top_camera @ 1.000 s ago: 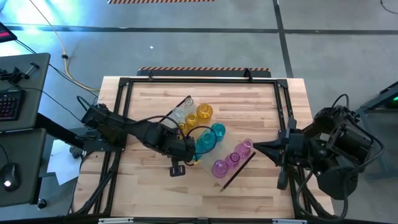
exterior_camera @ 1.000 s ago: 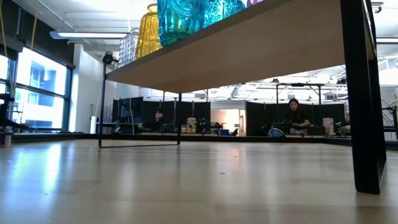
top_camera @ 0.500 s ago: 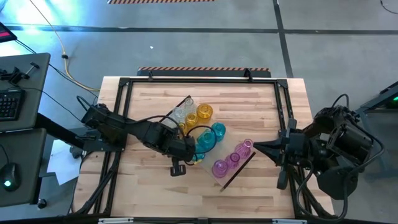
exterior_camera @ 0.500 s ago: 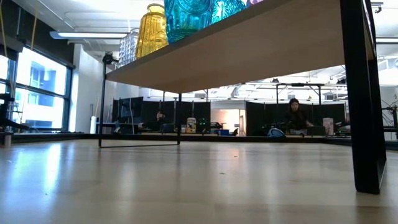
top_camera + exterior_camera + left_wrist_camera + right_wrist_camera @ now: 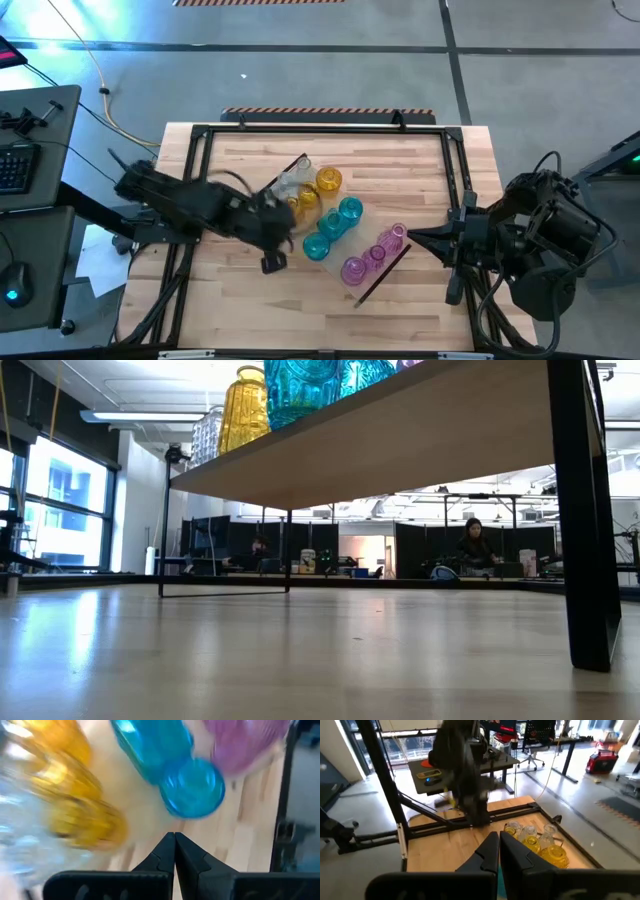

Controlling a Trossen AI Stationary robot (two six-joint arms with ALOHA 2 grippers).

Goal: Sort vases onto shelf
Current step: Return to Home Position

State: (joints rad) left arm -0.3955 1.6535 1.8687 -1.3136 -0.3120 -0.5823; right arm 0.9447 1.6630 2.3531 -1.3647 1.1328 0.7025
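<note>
1. The vases [image 5: 333, 226] stand on the shelf [image 5: 400, 435]. Its long axis runs roughly 10-to-4 o'clock across the surface [image 5: 420, 180], with clear and amber at the 10 o'clock end, teal midway and pink at the 4 o'clock end.
2. The left jaws, on the left arm [image 5: 190, 205], are pinched together and empty. The nearest teal vase [image 5: 316, 246] lies at about 3 to 4 o'clock from them, not touching.
3. By my judgement, going home toward 9 o'clock leads away from the glass.
4. The right arm [image 5: 520, 235] waits at 3 o'clock. The right jaws are pressed together and empty, near the end pink vase [image 5: 398, 235].
</note>
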